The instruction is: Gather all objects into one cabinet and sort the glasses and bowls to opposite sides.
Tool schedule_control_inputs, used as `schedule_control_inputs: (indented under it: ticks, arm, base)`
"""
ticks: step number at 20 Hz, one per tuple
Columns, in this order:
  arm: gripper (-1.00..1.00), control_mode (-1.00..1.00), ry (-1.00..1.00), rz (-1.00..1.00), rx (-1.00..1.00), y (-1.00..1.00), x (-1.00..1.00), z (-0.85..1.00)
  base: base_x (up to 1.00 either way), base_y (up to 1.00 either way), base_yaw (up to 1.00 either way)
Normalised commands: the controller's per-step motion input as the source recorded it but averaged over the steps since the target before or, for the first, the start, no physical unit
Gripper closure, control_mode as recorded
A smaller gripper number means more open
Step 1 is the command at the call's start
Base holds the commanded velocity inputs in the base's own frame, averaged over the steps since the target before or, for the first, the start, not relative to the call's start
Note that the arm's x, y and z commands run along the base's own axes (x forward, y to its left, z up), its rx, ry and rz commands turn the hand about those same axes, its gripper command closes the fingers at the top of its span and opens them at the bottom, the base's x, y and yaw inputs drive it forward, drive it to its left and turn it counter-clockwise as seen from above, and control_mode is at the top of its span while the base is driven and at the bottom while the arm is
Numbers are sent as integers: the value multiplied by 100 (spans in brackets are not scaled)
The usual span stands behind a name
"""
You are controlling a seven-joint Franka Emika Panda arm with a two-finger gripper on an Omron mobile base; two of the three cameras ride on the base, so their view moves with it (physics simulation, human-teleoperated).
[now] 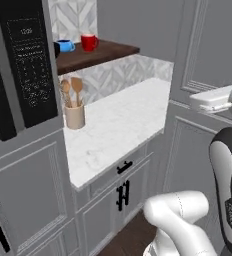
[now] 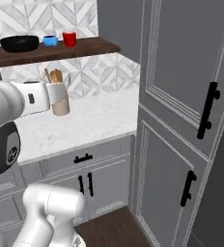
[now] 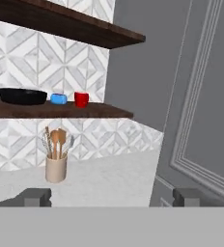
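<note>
Dark brown wood-grain shelf board (image 2: 92, 48) taken as landmark; it runs along the chevron-tiled backsplash (image 2: 99, 72).

- Black bowl (image 2: 20, 43): wide, shallow, on the shelf board toward its left end.
- Blue cup (image 2: 49, 40): on the shelf board, just right of the bowl, apart from it.
- Red mug (image 2: 69, 38): upright on the shelf board, just right of the blue cup, a narrow gap between them. Right of the mug the board is bare to its end.
- Left base view shows the blue cup and red mug side by side on the same board; bowl hidden behind the microwave (image 1: 30, 65).
- Second dark shelf (image 3: 75, 24) above the landmark board.
- Below the board: white marble counter (image 2: 94, 120) with a beige utensil holder (image 2: 60, 99) of wooden spoons, standing against the backsplash.
- Microwave panel carries small pale writing, too blurred to read.
- Tall grey panelled doors (image 2: 181, 96), black handles, right of the board's end.
- Gripper (image 3: 111, 197): fingertips (image 3: 36, 197) stand wide apart, nothing between them, well away from the board.
</note>
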Motion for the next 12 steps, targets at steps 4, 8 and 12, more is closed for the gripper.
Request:
schedule_control_inputs:
  ticks: [4,8,12]
  arm:
    - [-100,100,0,0,0,0,0,0]
    - [-100,100,0,0,0,0,0,0]
    - [-100,100,0,0,0,0,0,0]
  base:
    - [-19,-46,-73]
    - [-25,-11,-81]
    - [-39,1,-86]
